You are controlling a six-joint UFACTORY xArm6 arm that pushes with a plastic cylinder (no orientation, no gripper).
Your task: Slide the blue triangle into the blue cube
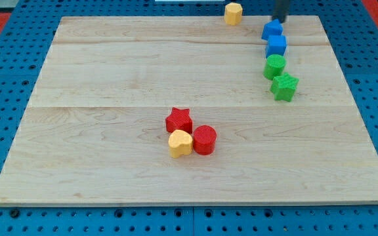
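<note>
The blue triangle (272, 29) lies near the board's top right, touching the blue cube (276, 45) just below it. My tip (281, 20) comes down from the view's top edge and ends just above and right of the blue triangle, close to it or touching it.
A green cylinder (274, 66) and a green star (284, 86) continue the column below the blue cube. A yellow hexagon block (233, 12) sits at the top edge. A red star (178, 120), a yellow heart (180, 142) and a red cylinder (204, 139) cluster at mid-board on the wooden board (97, 98).
</note>
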